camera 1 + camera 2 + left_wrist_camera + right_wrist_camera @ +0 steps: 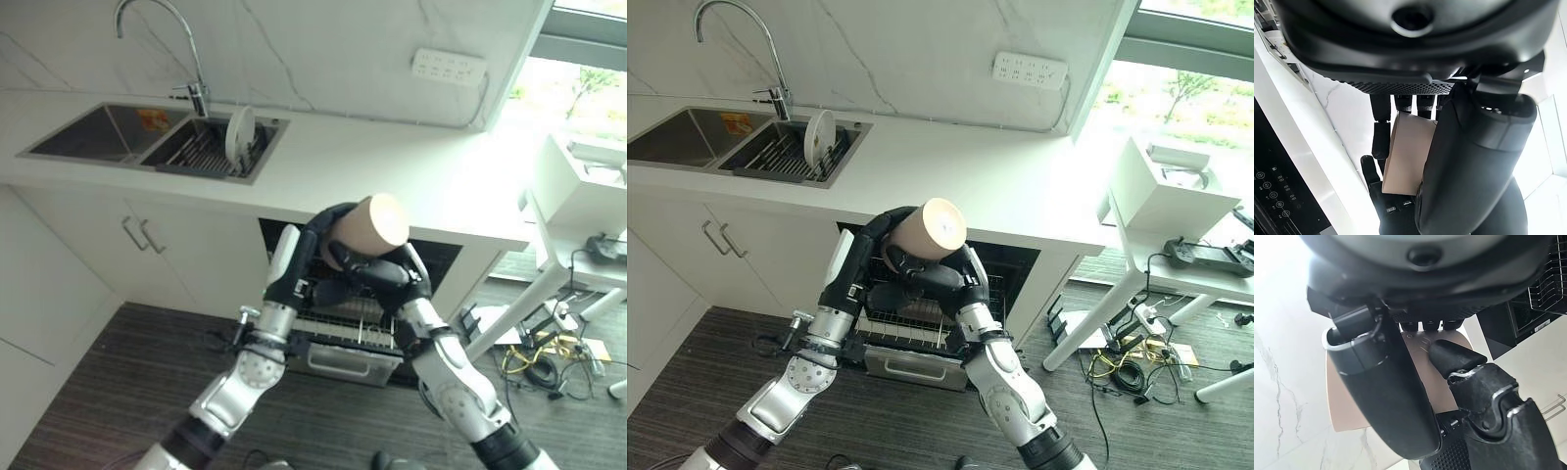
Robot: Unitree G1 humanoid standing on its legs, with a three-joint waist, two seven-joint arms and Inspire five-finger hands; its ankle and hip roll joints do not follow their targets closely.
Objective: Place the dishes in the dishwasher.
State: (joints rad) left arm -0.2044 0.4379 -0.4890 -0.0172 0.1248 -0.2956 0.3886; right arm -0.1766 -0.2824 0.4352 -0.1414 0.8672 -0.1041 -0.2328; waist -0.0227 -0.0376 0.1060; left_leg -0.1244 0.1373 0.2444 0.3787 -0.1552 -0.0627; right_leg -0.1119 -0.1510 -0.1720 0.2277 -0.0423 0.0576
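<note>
Marble-veined wall rises behind the white table (392, 166), whose double sink (147, 142) holds one white plate (239, 134) standing on edge in a rack under one curved tap (162, 39). Dark striped floor (118, 382) lies below. My left robot hand (312, 257) and right robot hand (384, 277) are raised together, the left curled around one tan cup (370, 230) (tipped on its side), the right still open against it. Beneath them, one dishwasher (343, 338) stands open, its wire rack pulled out.

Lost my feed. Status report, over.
Left hand curled on tan cup, right hand still open at it. Held above open dishwasher rack.
</note>
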